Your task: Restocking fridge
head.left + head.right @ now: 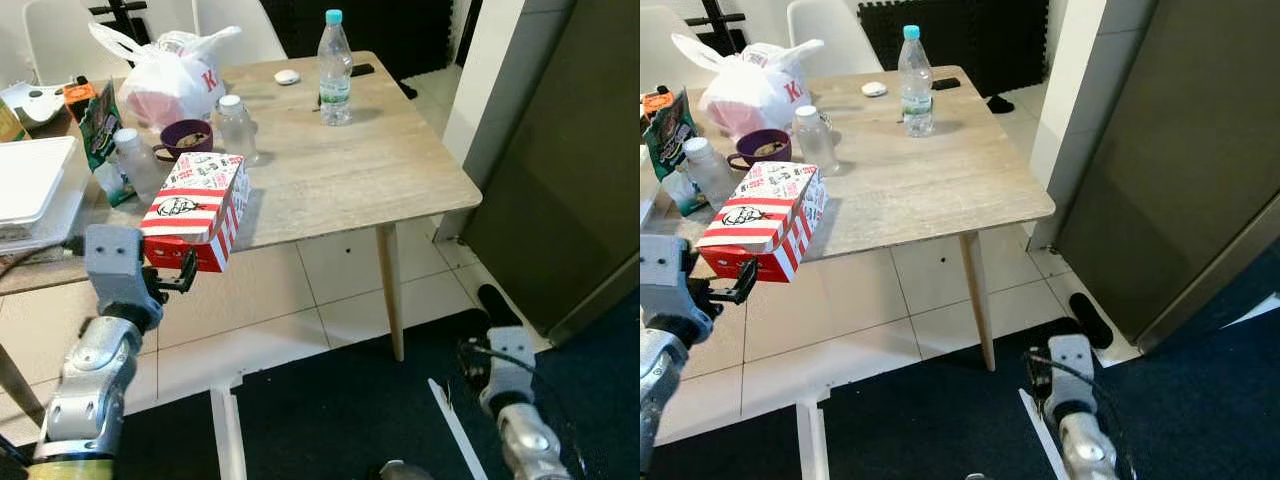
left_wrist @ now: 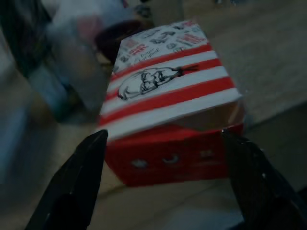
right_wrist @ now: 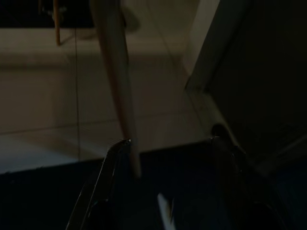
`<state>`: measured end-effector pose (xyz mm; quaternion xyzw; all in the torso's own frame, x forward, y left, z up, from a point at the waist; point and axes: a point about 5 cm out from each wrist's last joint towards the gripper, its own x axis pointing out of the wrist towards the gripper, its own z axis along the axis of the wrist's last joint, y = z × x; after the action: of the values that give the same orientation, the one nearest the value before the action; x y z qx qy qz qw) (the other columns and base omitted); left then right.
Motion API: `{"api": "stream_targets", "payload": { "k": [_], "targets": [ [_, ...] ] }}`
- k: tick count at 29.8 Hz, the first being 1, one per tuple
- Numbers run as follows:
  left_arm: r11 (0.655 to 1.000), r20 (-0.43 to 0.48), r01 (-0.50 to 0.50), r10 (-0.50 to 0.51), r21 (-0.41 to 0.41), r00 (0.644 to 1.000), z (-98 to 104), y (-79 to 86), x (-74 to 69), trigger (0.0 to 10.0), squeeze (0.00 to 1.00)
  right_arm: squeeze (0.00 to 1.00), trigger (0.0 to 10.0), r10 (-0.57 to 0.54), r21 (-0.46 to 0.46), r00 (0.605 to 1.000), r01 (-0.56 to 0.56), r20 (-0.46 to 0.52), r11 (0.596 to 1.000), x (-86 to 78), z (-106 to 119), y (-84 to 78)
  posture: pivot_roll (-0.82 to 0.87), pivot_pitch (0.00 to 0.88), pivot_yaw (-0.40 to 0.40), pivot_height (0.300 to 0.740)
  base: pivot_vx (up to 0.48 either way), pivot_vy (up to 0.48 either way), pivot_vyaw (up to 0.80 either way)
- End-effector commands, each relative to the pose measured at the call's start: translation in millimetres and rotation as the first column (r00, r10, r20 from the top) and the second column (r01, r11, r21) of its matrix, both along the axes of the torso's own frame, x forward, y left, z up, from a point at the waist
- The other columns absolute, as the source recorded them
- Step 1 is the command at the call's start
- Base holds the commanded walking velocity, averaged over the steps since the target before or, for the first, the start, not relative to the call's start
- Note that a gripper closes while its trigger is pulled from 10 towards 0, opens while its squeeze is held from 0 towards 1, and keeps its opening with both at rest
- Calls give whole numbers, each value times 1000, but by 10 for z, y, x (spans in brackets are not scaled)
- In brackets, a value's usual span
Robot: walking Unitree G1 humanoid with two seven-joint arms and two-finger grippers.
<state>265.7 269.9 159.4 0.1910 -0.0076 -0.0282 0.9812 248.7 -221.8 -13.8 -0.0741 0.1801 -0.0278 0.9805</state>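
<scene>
Pale wooden table [image 1: 400, 170] on tiled floor, dark fridge door [image 1: 1180, 150] off to the right. Red-and-white striped takeaway box [image 1: 197, 208] sitting at the table's near edge, one end jutting slightly over it. Left gripper [image 2: 168, 182] lined up just short of that overhanging end, black fingers [image 2: 72, 182] spread wide either side and touching nothing. Best played, probably, by sliding straight in until both pads flank the red side walls, then closing gently — thin card likely to buckle under a hard squeeze. Worth keeping level too; contents unknown. Box itself: white lid with bold red bands, a printed face logo, small pale printed marks along the red end, looks slightly open and uncrushed. Right gripper [image 3: 168, 191] hanging low beside the table leg [image 3: 117, 86], fingers apart, holding nothing.
</scene>
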Motion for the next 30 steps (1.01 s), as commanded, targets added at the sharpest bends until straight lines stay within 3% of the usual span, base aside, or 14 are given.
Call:
{"api": "stream_targets", "payload": {
  "k": [1,4,10,13,17,19,21,22,23,24,25,26,27,30],
  "targets": [
    [995,-1,16,-16,95,1000,35,48,-13,10000,0,0,10000,-8,0,1000,8,21,1000,9,34,-50,13,80,-6,740,0,0,0],
    [955,36,13,-25,296,999,273,218,28,10000,0,0,10000,-13,-14,999,14,52,1000,84,124,-128,29,77,-13,740,0,0,0],
    [852,-25,103,-105,514,994,339,282,164,10000,0,0,10000,-11,-30,997,14,81,999,145,192,-140,26,76,-6,740,0,0,0],
    [832,-48,128,-122,539,991,326,281,172,10000,0,0,10000,-11,-32,996,14,89,999,156,207,-143,24,76,-5,740,0,0,0],
    [693,-227,367,-290,621,930,235,159,86,10000,0,0,10000,-42,-37,989,47,144,998,208,337,-275,19,85,0,740,0,0,0],
    [671,-250,394,-306,628,919,221,145,70,10000,0,0,10000,-45,-38,988,51,148,998,211,349,-293,19,85,0,740,0,0,0],
    [622,-287,433,-326,653,901,202,126,51,10000,0,0,10000,-50,-41,988,57,149,998,211,357,-324,20,89,1,740,0,0,0],
    [622,-287,433,-326,653,901,202,126,51,10000,0,0,10000,-50,-41,988,57,149,998,211,357,-324,20,89,1,740,0,0,0],
    [587,-312,457,-337,668,889,190,120,36,10000,0,0,10000,-53,-42,988,60,147,997,209,357,-335,19,90,1,740,0,0,0],
    [562,-327,471,-343,679,881,184,118,24,10000,467,0,10000,-56,-43,988,63,146,997,205,356,-347,22,90,1,740,0,0,0],
    [536,-337,481,-349,694,875,182,117,17,10000,714,0,10000,-58,-44,988,65,143,997,197,348,-350,21,91,1,740,0,0,0],
    [536,-337,481,-349,694,875,182,117,17,10000,714,0,10000,-58,-44,988,65,143,997,197,348,-350,21,91,1,740,0,0,0],
    [530,-322,469,-350,707,880,192,126,37,10000,1000,0,10000,-60,-44,988,66,141,997,191,341,-348,21,90,1,740,0,0,0],
    [531,-260,399,-319,748,912,232,173,127,10000,996,0,10000,-58,-43,989,65,137,997,188,329,-331,24,89,-1,740,0,0,0]
  ]
}}
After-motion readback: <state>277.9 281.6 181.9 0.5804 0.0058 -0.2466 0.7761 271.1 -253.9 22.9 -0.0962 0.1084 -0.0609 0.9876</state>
